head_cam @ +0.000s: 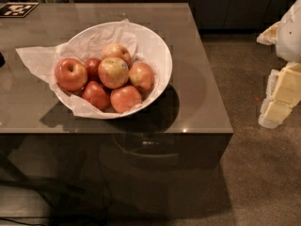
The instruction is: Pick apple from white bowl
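- In the middle of the bowl (157, 48), on top of the pile, sits the apple (113, 73). It is yellow-green with a red blush, and its small dark sticker is too small to read.
- Six redder apples (70, 74) crowd round it on crumpled paper (35, 58).
- The bowl stands on a grey table (202, 102), which has a black-and-white marker (16, 9) at its far left corner.
- The gripper (281, 98) hangs at the right edge over the floor (254, 173), well apart from the bowl. It is spread open.
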Tool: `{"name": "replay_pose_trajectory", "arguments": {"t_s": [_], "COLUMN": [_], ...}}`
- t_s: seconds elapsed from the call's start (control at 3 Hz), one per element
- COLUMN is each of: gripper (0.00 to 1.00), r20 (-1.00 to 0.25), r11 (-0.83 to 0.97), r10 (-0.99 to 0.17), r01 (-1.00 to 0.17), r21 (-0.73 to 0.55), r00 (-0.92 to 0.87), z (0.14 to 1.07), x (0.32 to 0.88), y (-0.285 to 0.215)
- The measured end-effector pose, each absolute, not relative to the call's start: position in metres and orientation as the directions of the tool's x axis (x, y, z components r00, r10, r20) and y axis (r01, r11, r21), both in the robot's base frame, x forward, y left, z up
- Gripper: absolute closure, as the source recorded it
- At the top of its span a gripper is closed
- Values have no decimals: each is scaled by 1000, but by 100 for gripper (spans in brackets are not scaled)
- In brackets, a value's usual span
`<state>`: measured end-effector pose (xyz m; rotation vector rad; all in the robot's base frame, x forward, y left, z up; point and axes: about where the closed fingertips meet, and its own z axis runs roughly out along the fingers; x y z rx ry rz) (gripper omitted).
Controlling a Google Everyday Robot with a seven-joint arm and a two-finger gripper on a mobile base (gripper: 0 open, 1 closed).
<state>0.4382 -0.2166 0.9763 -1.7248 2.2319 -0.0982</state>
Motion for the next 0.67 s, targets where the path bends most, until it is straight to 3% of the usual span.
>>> {"name": "replay_pose_trajectory", "arguments": {"t_s": [0.67], "gripper": [0], "r20": [-212], "r11": [238], "r10": [-960], "r01": [-931], "r21": [-276], "r00": [-182], "z": [1021], "x": [447], "y": [-183]}}
